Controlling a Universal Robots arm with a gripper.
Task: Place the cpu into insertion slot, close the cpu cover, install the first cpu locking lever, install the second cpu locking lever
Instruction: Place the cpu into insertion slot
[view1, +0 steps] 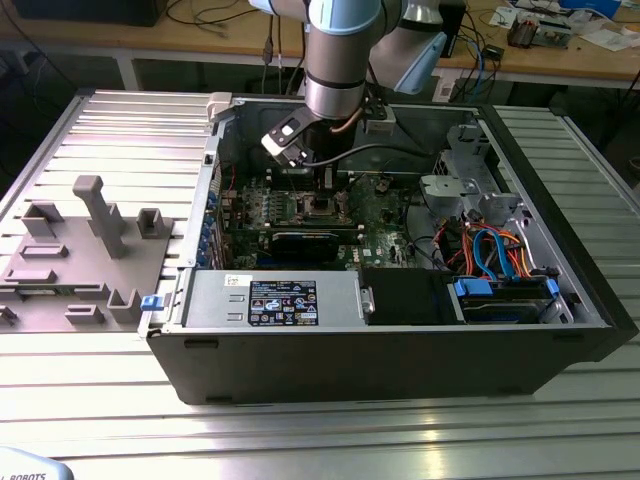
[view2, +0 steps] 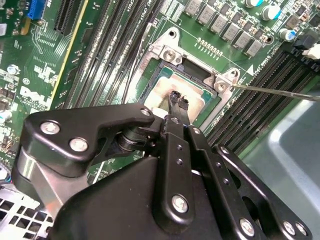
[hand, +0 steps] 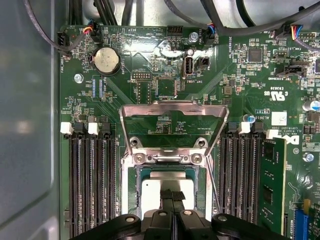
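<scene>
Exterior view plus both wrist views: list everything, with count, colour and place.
computer case: one, black, open on the ribbed metal table.
motherboard: one, green, inside the case.
cpu: one, silvery, lying in the socket.
cpu cover: one, silvery, raised open at the socket's edge.
coin battery: one, silver, on the motherboard.
fixture block: one, grey, at the exterior view's left.
arm: one, grey-blue, reaching into the case.
gripper: one, black, jaws shut, over the cpu.
</scene>
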